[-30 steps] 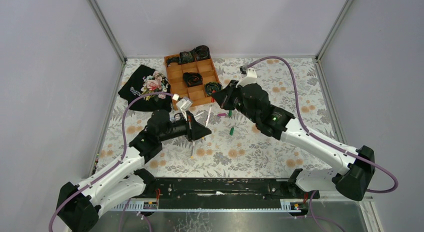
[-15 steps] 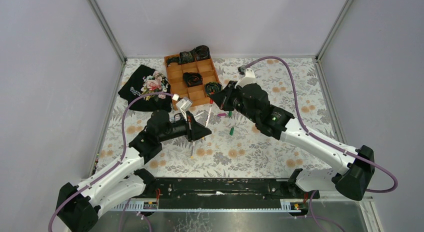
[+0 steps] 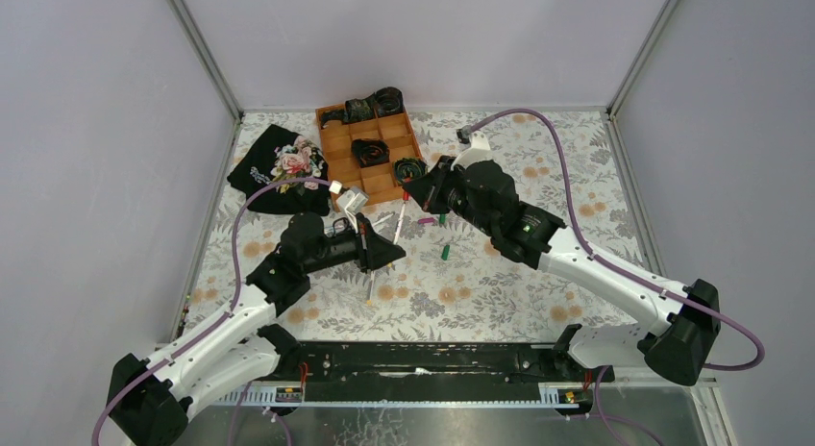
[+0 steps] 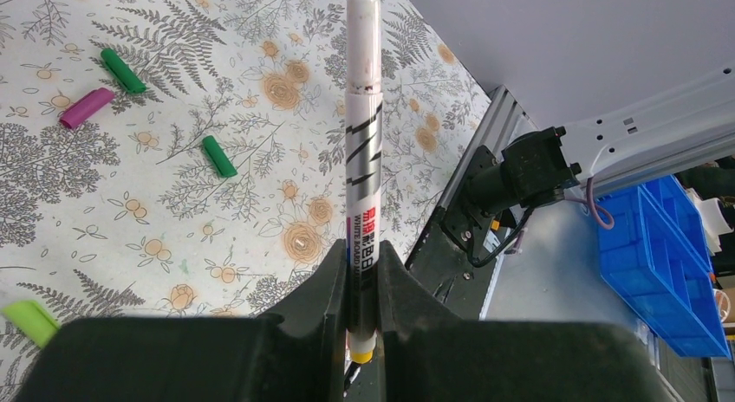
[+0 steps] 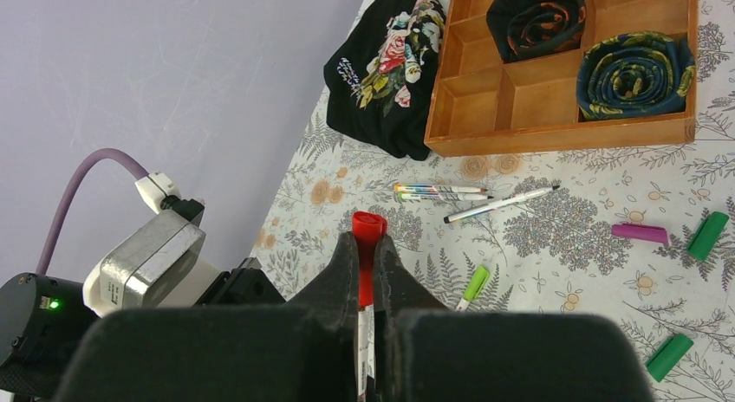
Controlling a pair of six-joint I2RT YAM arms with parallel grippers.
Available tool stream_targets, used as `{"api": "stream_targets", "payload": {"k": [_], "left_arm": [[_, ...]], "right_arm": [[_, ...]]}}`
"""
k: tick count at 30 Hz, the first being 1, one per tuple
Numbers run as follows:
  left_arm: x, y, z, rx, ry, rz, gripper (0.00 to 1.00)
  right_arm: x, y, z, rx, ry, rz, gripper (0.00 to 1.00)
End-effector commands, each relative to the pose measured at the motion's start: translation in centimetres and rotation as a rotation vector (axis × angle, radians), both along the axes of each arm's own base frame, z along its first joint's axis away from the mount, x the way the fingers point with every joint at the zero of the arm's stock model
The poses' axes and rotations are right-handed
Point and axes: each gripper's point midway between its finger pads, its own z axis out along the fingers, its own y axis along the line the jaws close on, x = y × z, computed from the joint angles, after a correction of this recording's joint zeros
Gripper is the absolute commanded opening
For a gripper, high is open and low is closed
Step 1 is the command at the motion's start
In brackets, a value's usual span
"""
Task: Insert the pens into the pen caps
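Note:
My left gripper (image 4: 362,250) is shut on a white pen (image 4: 362,125) that sticks out past the fingertips, its yellow end back between the jaws. My right gripper (image 5: 367,242) is shut on a red pen cap (image 5: 368,229), with a bit of white barrel behind it. Loose pen caps lie on the floral mat: magenta (image 5: 640,233), dark green (image 5: 708,236) and green (image 5: 670,357). Two pens (image 5: 440,191) and a thin one (image 5: 501,204) lie below the tray. A lime-capped pen (image 5: 472,285) lies close to the right fingers. From above, the grippers (image 3: 389,256) (image 3: 415,191) are close together.
A wooden compartment tray (image 3: 382,182) with black coiled items stands at the back centre. A black floral cloth (image 3: 279,167) lies to its left. The left arm's wrist camera (image 5: 147,263) is near the right gripper. Another pen (image 3: 371,284) lies on the mat under the left gripper.
The right arm has drifted very slightly to the left. Both grips are unchanged.

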Motion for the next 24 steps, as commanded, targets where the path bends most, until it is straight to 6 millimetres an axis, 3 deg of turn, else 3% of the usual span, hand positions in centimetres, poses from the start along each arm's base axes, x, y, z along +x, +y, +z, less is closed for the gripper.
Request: {"api": "stream_targets", "payload": {"k": [1,15,24], "left_arm": [[0.4,-0.1,1.5,-0.036,-0.078,0.010,0.00],[0.5,0.1,1.6,-0.036,-0.084,0.025,0.00],[1.1,0.2,2.7,-0.065,-0.090,0.065,0.00]], "right_arm": [[-0.3,0.0,1.7,0.039,-0.042,0.022,0.00],[-1.8,0.9,1.5,0.063,-0.054,0.118,0.00],[-4.4,1.7,-1.1,0.058,-0.046,0.175,0.00]]}}
